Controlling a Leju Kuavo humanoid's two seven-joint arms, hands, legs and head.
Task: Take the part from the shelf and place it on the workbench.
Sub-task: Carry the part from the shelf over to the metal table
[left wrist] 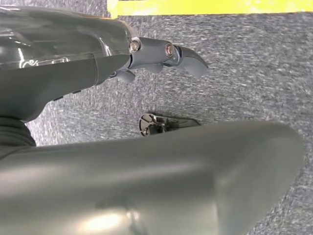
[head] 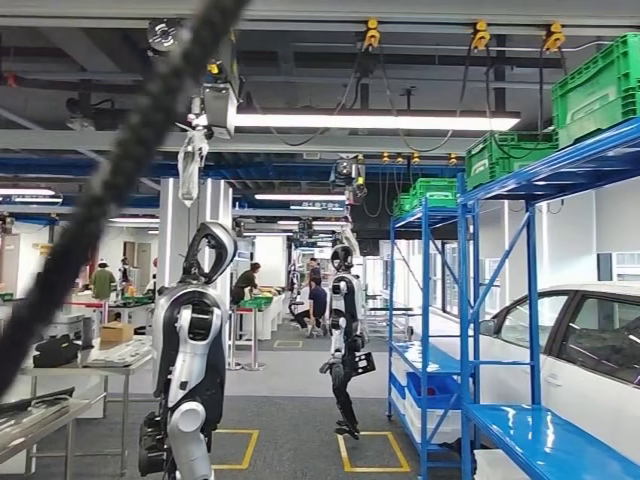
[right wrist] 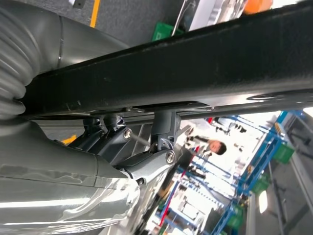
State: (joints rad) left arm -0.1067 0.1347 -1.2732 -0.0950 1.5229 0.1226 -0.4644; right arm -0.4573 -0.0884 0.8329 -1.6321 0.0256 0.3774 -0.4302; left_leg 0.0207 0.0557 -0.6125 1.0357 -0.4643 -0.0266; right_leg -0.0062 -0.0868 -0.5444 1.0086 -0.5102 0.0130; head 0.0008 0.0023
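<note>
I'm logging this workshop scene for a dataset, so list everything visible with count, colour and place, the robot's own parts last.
Shelving racks: two or more, blue, right side.
Crates: several, green, on the top shelves.
Car: one, white, behind the right-hand racks.
Humanoid robots: two, silver and black; one near left, one mid-floor.
Floor markings: yellow outlines, on the grey floor.
Workbenches: grey, left side, holding a cardboard box.
People: several, in the background.
Cable: one, black, crossing the upper left.
Part: one, long black bar, gripped by the right hand.
Left hand: grey, holding nothing, above grey carpet.
Right hand: grey, fingers around the part.
</note>
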